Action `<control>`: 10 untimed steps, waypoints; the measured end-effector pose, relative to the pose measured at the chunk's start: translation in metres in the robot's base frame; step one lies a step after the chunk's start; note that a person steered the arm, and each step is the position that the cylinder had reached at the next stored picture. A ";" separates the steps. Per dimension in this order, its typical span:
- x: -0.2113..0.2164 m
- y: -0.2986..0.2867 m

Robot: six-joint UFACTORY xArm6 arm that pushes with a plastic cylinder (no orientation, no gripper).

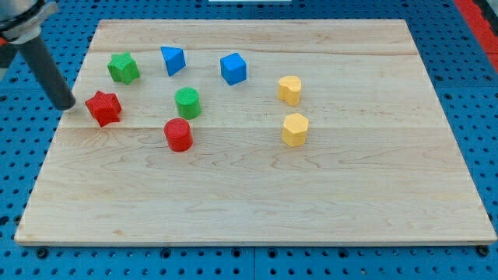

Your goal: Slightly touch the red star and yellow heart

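Blue pegboard surrounds a pale wooden desk (257, 202) that carries eight small blocks. There is no gripper on this arm, only a dark rod that holds nothing; my tip (68, 106) rests at the desk's left edge, just left of the red star (103, 107) with a narrow gap between them. Above the star sits a green star (123, 68), then a blue triangle (172, 60) and a blue cube (233, 68) toward the view's right. A green cylinder (187, 103) and a red cylinder (178, 134) lie nearer the middle. The yellow heart (289, 89) stands well apart on the right, above a yellow hexagon (295, 129). Both target blocks look light, rigid and likely to slide easily, so I judge a gentle nudge on a flat side is enough. No writing or labels can be read.
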State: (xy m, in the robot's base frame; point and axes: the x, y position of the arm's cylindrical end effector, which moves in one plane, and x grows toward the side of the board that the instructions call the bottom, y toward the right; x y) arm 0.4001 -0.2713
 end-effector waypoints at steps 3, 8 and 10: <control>-0.028 0.048; -0.006 0.287; 0.015 0.381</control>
State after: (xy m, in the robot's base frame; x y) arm 0.4149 0.1100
